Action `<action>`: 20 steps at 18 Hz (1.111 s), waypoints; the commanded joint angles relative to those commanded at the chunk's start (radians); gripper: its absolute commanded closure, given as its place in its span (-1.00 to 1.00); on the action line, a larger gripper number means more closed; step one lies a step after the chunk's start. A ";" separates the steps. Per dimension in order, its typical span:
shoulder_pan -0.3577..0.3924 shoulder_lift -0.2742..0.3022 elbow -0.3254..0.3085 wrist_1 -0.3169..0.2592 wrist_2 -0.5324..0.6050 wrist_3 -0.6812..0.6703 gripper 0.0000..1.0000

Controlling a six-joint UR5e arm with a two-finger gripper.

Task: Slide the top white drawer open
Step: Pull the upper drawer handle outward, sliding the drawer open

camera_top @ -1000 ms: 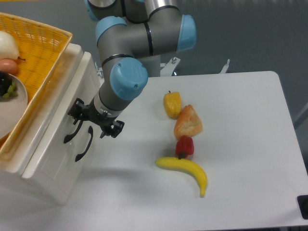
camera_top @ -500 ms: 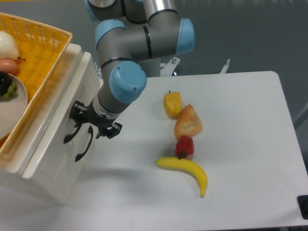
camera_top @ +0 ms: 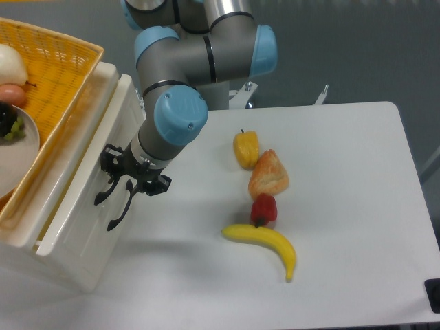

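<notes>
The small white cabinet stands at the left edge of the table. The top white drawer is its upper front panel, with a black curved handle. My gripper is pressed against that front, its black fingers either side of the handle's upper end and shut on it. The drawer's lower corner stands slightly proud of the cabinet. The lower drawer has the same black handle, just right of the gripped one and apart from the fingers.
A yellow wicker basket with a plate and food sits on top of the cabinet. On the table to the right lie a yellow pepper, a pastry, a red pepper and a banana.
The gripper has shifted a little left toward the cabinet and its fingers have narrowed onto the upper handle. The top drawer's front has edged slightly outward.
</notes>
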 joint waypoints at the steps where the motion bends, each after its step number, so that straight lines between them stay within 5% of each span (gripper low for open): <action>1: 0.000 0.000 0.000 -0.002 0.002 0.002 -0.04; 10: 0.002 0.002 -0.005 -0.002 0.002 0.000 0.20; 20: 0.009 0.012 -0.005 -0.006 0.000 0.000 0.19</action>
